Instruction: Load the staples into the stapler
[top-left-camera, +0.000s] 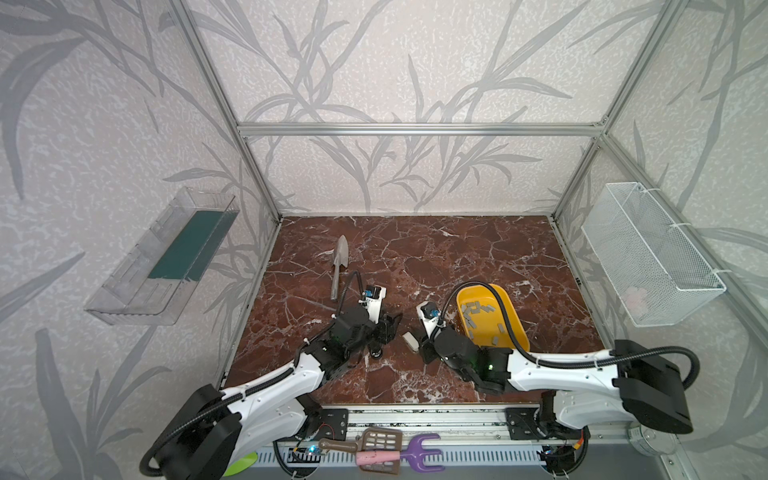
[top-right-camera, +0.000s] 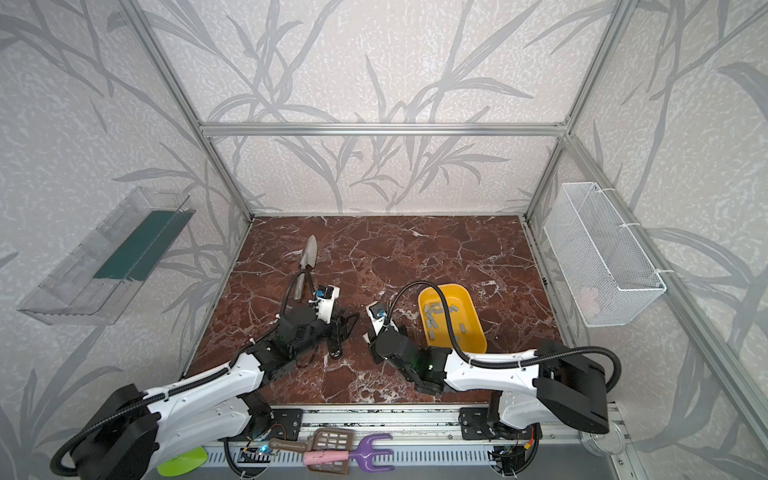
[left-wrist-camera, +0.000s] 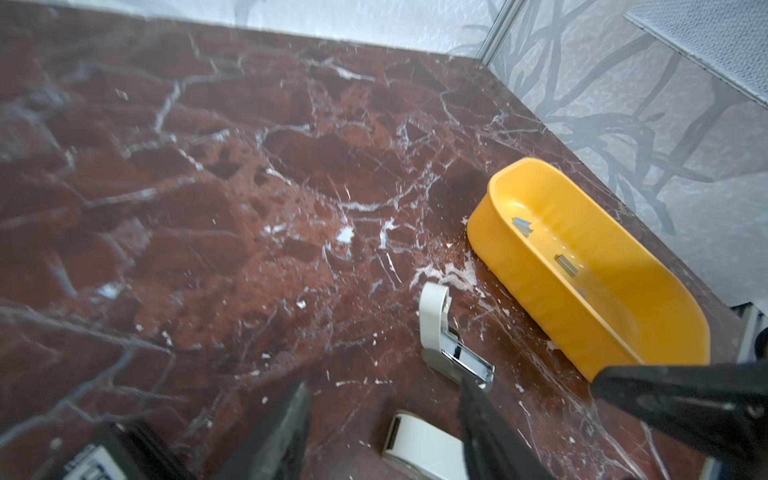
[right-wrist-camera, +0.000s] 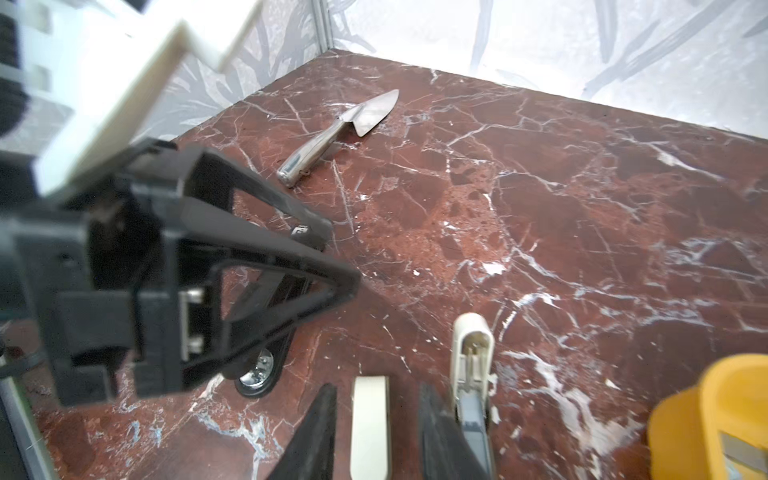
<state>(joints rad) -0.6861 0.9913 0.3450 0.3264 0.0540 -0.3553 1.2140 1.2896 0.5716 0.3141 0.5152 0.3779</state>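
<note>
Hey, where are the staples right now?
In both top views the staples lie inside the yellow tray, on the right side of the table.

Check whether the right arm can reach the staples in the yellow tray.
Probably yes: the open yellow oblong plastic tray sits just beside the right tool, small grey metal staple strips loose inside; only the arm's black cable arches over.
</note>
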